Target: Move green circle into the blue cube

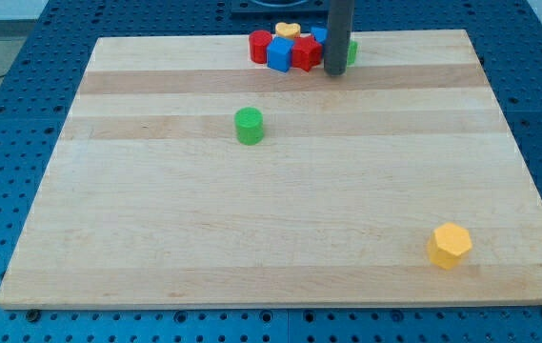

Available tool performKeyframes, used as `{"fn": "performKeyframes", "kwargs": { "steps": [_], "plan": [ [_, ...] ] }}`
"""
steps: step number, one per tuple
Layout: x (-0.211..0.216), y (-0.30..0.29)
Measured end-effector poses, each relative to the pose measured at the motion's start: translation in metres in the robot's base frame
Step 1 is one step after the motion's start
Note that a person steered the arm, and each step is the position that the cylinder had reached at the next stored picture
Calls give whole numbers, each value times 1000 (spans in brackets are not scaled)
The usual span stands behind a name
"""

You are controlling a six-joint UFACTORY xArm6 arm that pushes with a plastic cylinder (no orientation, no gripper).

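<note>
The green circle (249, 126) is a short green cylinder on the wooden board, left of centre in the upper half. The blue cube (280, 54) sits in a cluster of blocks at the view's top centre. My tip (334, 72) is the lower end of the dark rod, at the right side of that cluster. It stands well up and to the right of the green circle, apart from it. A green block (351, 52) shows partly behind the rod.
The cluster also holds a red block (260, 45) at its left, a red block (304, 54) right of the blue cube, a yellow heart (288, 30) and another blue block (319, 36). A yellow hexagon (451, 244) lies at the view's bottom right.
</note>
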State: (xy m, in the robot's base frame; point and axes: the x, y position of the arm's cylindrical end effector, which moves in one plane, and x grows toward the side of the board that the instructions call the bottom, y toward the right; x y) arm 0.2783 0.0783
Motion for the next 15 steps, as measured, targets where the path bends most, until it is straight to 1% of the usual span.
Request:
{"fn": "performKeyframes", "kwargs": {
  "steps": [1,2,3,4,5,6,7,8,10,11,12,13,14,15],
  "plan": [
    [50,35],
    [129,43],
    [150,-31],
    [145,-94],
    [155,-122],
    [138,-143],
    [97,-145],
    [80,-103],
    [102,-72],
    [50,-70],
    [21,-93],
    [27,-93],
    [59,-51],
    [65,-16]
  ]
}}
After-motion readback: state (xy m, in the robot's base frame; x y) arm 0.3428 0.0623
